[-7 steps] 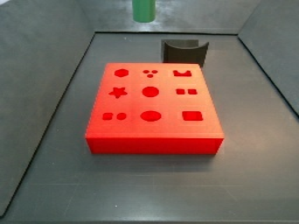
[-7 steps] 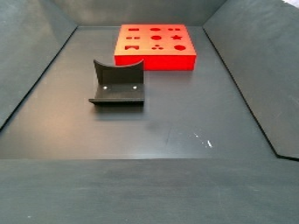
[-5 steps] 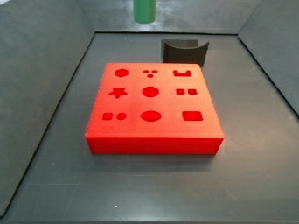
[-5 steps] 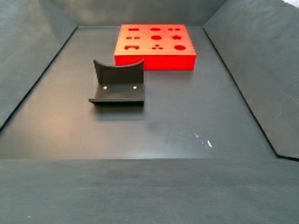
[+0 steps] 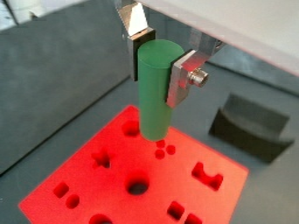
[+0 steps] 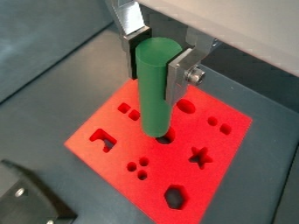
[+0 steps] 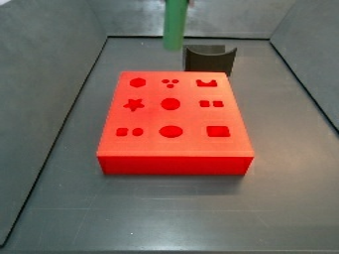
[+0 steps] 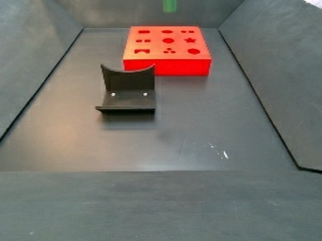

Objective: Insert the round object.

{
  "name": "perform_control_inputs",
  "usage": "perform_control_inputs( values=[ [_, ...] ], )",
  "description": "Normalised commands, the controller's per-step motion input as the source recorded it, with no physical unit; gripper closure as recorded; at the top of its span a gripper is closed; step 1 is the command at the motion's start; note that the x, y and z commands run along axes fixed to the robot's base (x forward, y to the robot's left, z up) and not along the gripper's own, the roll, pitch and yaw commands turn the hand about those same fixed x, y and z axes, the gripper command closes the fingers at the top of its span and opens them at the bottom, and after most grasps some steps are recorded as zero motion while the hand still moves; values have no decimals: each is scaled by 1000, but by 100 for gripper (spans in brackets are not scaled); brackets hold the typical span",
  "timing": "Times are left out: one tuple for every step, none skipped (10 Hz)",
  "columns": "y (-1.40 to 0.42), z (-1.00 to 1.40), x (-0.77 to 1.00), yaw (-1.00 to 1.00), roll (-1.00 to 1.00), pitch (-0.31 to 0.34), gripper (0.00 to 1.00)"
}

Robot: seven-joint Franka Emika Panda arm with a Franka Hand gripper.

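My gripper (image 5: 156, 70) is shut on the round object, a slim green cylinder peg (image 5: 153, 96), and holds it upright by its upper end; both wrist views show this (image 6: 156, 66). The peg (image 6: 155, 92) hangs above the red block (image 6: 122, 144), its lower end over the block's holes. In a side view only the peg (image 7: 173, 25) shows, coming down from the top edge, high above the back of the red block (image 7: 172, 149). In the other side view just its tip (image 8: 169, 5) shows over the block (image 8: 168, 62). The gripper itself is out of both side views.
A dark grey curved block (image 7: 209, 58) stands just behind the red block, also seen in a side view (image 8: 126, 91) and in both wrist views (image 5: 251, 127). The red block has several differently shaped holes. Grey walls bound the dark floor (image 8: 164, 151).
The green peg has come down and moved to the right in the side view, towards the red block. The block and the dark curved block have not moved.
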Motion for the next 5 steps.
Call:
perform_control_inputs(
  values=[
    [-54,-511,449,-354,-281,3,100],
    [-49,-460,420,-343,-313,0,100],
    [-23,-477,354,-306,-307,0,100],
    [-106,-649,191,-163,-210,-83,100],
    [-194,-629,17,-46,-63,-180,100]
  ],
)
